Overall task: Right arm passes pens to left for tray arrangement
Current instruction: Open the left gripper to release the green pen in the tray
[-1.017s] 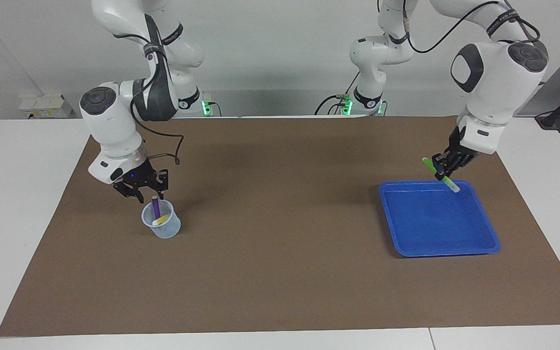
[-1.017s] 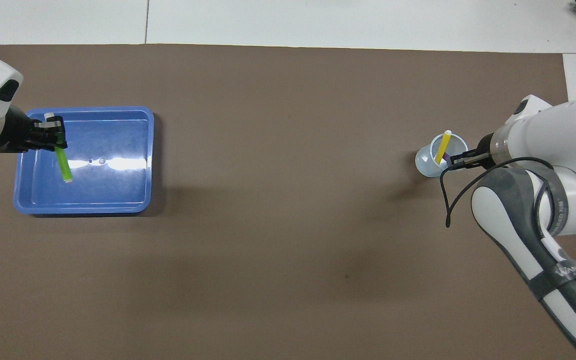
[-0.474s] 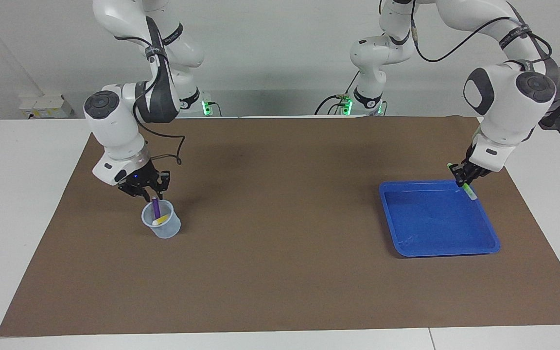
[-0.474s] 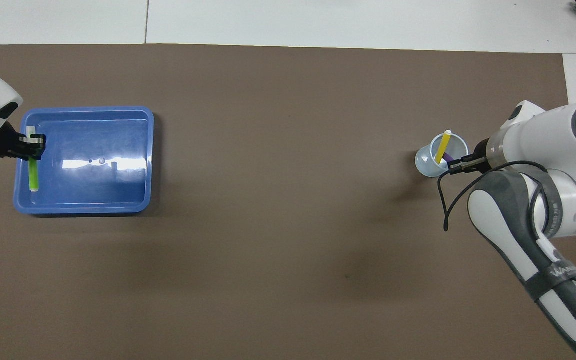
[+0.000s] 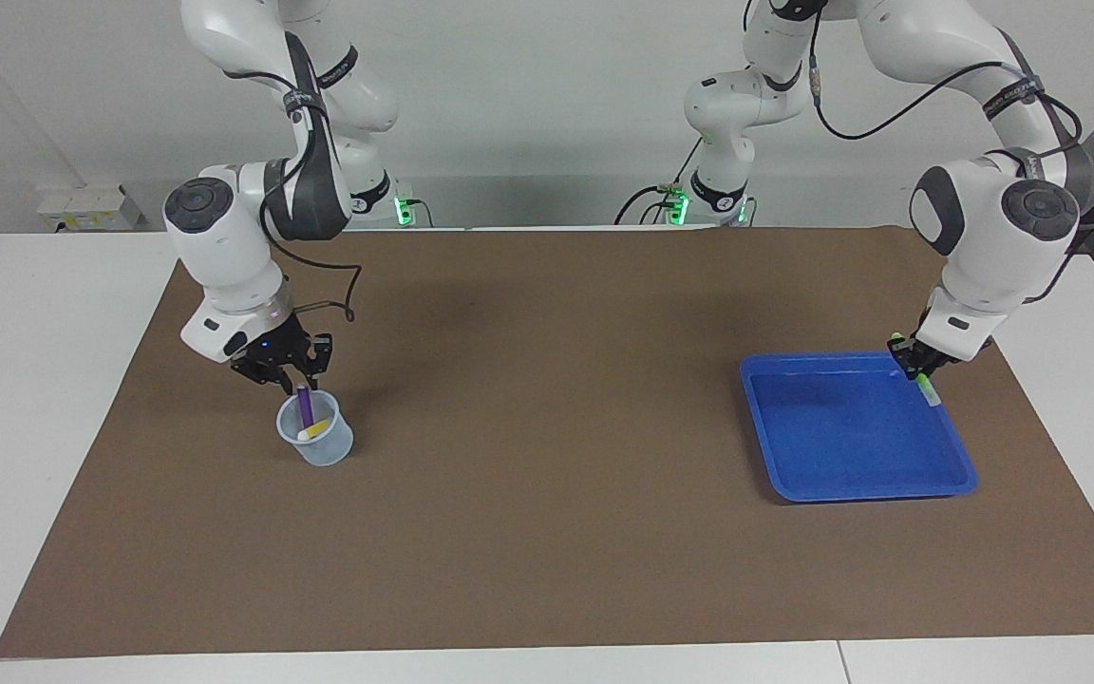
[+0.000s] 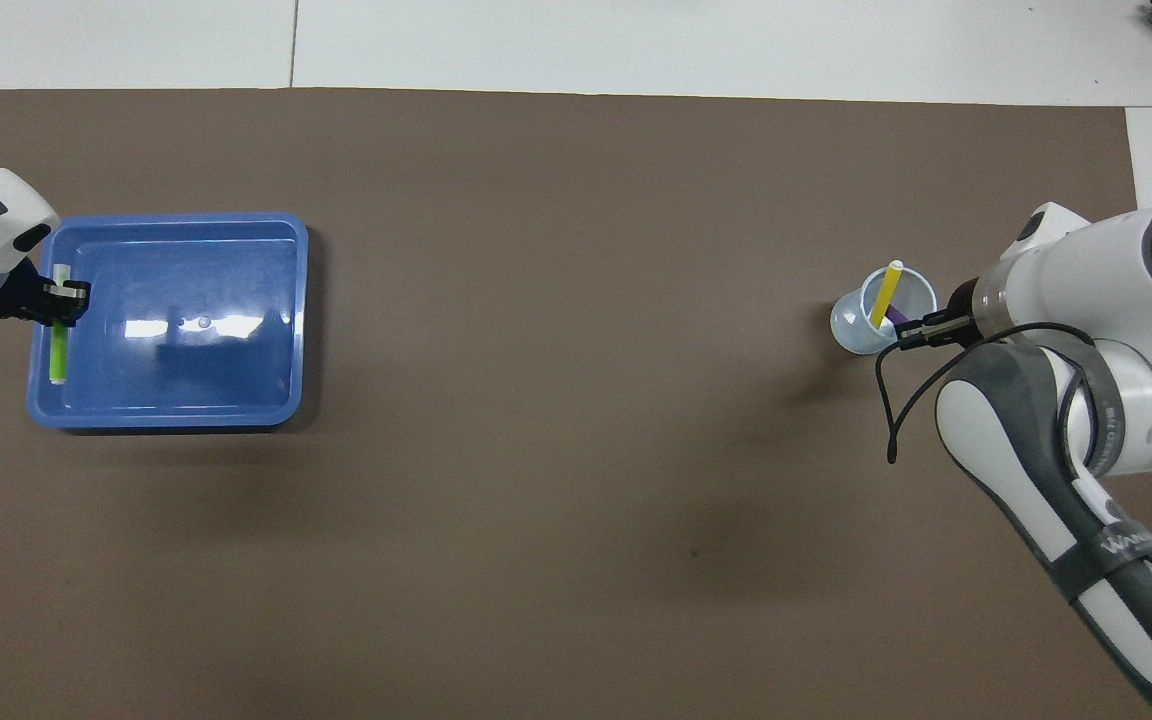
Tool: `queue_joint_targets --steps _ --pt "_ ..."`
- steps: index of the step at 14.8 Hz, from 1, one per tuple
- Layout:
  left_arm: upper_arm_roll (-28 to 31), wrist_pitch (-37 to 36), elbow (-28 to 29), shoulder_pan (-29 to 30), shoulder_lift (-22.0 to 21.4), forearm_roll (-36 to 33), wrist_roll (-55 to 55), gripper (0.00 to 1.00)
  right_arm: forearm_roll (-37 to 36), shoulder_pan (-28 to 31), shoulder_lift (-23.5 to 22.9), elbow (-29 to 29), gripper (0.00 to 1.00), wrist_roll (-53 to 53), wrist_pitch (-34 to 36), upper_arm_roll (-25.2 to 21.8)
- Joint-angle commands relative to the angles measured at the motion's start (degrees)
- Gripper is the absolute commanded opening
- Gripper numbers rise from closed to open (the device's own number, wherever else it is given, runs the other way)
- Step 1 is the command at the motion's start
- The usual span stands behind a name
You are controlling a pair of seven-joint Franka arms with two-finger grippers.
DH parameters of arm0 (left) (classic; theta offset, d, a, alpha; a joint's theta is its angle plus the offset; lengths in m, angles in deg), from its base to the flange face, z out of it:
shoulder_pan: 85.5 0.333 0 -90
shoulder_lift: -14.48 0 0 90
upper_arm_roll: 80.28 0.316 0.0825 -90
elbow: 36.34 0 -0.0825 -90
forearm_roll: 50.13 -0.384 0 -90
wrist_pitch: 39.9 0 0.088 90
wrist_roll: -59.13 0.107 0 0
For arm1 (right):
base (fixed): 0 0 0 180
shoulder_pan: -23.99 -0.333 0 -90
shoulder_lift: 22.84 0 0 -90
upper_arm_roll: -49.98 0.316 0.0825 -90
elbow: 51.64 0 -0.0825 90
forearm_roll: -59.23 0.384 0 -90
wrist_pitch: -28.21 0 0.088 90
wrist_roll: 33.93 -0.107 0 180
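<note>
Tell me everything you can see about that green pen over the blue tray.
The green pen is a slim, bright green marker with a pale tip at one end, plastic by the look of it. The left pincer is shut on it partway along, with both ends sticking out. It hangs tilted, pale tip lowest, over the blue tray's edge toward the left arm's end of the table. Whether the tip touches the tray is unclear.
</note>
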Motion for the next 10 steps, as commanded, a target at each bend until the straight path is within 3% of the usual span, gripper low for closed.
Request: queue_joint_targets --steps 1,10 --pt "-0.6 3.37 -1.28 0.9 3.55 2.22 0.86 0.0 -1.16 0.61 0.74 0.89 0.31 1.33 -0.06 0.18" --pt "-0.51 10.57 0.21 3.1 6.37 3.54 1.39 0.0 -1.95 0.96 0.04 0.89 0.25 1.24 -0.59 0.18"
